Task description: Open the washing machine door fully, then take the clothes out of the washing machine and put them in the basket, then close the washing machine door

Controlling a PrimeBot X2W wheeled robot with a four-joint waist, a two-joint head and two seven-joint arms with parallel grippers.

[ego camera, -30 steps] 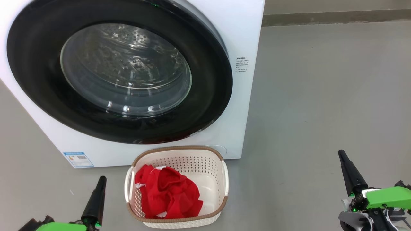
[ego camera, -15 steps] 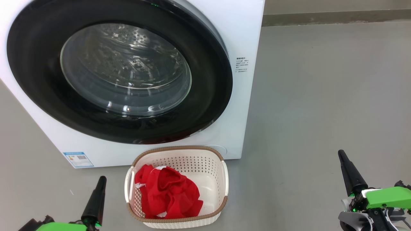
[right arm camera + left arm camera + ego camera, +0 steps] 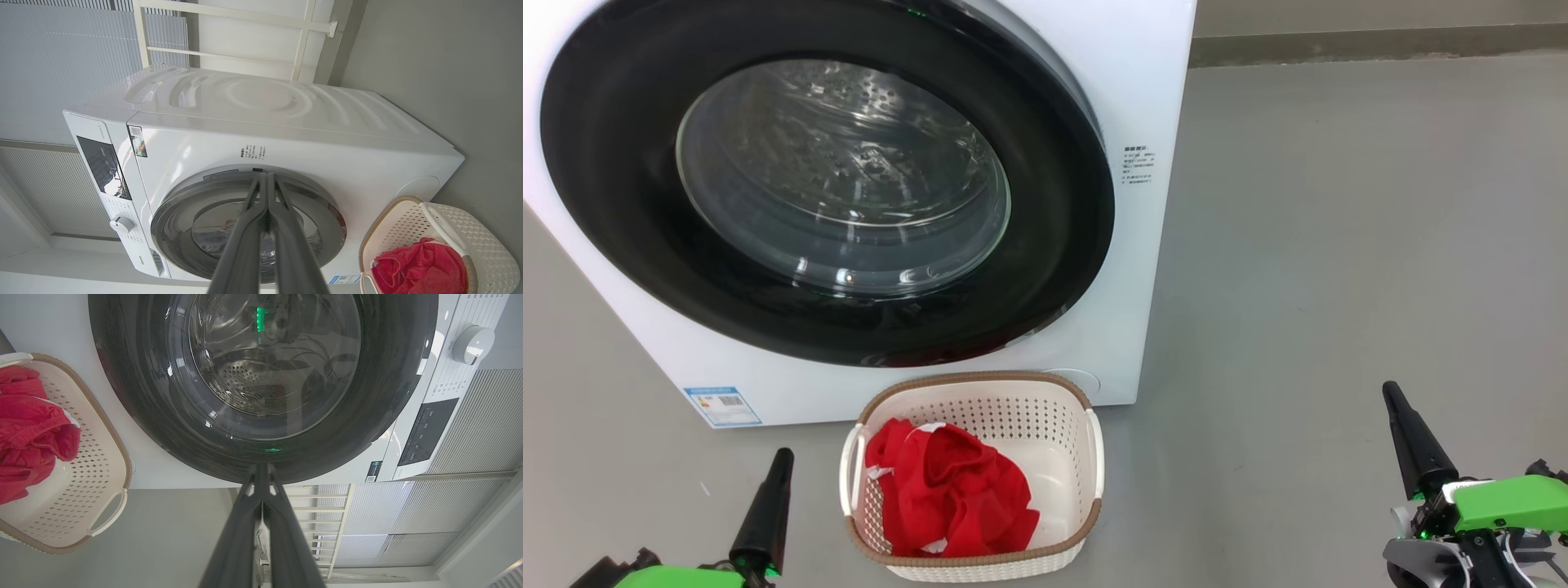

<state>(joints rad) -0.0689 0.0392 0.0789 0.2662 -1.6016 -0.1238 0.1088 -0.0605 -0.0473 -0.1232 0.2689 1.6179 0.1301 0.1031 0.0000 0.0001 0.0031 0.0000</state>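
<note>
Nothing moved | clothes [image 3: 947, 490] partly behind basket [image 3: 1013, 416] wall | door [image 3: 1054, 269] top cropped

A laundry corner: a white washing machine [image 3: 1152, 82] on grey floor [image 3: 1339, 245], a basket [image 3: 1013, 416] near it, ribbed panels [image 3: 49, 61] behind.

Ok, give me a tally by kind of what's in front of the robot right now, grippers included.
washing machine: 1, with its washing machine door shut
basket: 1
clothes: 1 red bundle in the basket; garments can't be told apart
grippers: 2, left gripper and right gripper, both shut
Total: 5
</note>
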